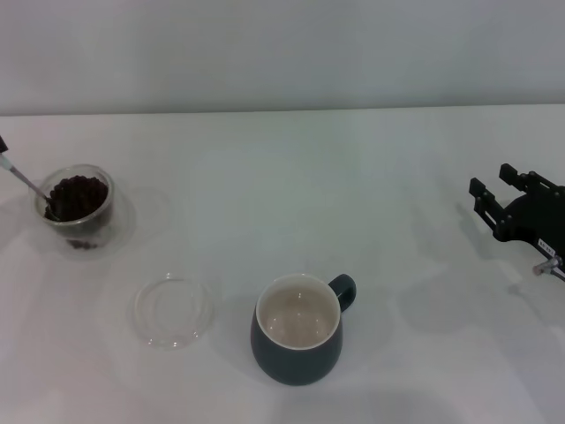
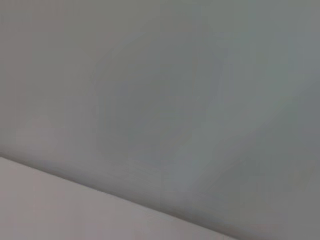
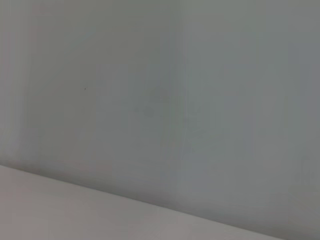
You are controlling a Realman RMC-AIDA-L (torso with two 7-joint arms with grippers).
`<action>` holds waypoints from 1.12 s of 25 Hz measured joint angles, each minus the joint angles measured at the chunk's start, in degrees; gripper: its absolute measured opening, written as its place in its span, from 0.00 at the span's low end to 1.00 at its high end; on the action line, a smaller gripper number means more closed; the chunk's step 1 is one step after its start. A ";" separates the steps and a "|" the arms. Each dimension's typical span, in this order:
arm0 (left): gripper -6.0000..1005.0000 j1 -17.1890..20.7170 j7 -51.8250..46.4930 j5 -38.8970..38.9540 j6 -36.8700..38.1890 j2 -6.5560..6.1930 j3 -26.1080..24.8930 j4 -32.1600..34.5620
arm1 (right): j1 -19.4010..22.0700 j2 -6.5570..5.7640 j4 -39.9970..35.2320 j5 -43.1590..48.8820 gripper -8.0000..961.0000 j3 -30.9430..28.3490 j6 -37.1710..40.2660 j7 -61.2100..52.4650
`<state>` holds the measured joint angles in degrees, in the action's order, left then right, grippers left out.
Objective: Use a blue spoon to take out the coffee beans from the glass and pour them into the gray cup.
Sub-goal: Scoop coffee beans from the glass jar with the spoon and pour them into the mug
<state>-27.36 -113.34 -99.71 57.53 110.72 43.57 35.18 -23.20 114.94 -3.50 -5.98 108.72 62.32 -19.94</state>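
Note:
The glass (image 1: 79,210) stands at the far left of the table, filled with coffee beans (image 1: 76,195). The blue spoon (image 1: 25,181) shows only its metal neck, slanting from the left edge down into the beans; its bowl is buried and its pale handle is out of view. A dark tip of my left gripper (image 1: 2,145) shows at the left edge, at the spoon's upper end. The gray cup (image 1: 298,329) stands at front centre, cream inside, nothing in it, handle to the right. My right gripper (image 1: 491,179) is open and empty at the far right.
A flat shallow clear glass dish (image 1: 173,311) lies between the glass and the cup. A few beans show under the glass's inner wall. Both wrist views show only the pale wall and a strip of white table (image 2: 60,210).

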 joint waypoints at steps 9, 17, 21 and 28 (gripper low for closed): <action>0.13 -1.19 -0.27 -1.58 -2.14 0.74 -0.08 -0.52 | 0.00 0.10 -0.05 -0.12 0.52 -0.10 -0.29 0.00; 0.13 -1.00 -5.11 -1.31 -2.16 0.90 -0.50 -0.65 | -0.01 0.11 -0.31 -0.23 0.52 -0.16 -0.90 0.00; 0.13 -0.66 -7.42 -1.28 -2.04 0.89 -0.52 -1.02 | -0.13 0.11 -0.30 -0.19 0.52 -0.18 -0.91 -0.01; 0.13 -0.79 -10.17 -1.10 -1.87 0.29 -0.82 -3.28 | -0.26 0.11 -0.37 -0.14 0.52 -0.18 -0.91 0.02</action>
<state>-28.14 -123.51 -100.81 55.66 111.02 42.75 31.90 -23.46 115.05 -3.87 -6.12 108.54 61.42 -19.92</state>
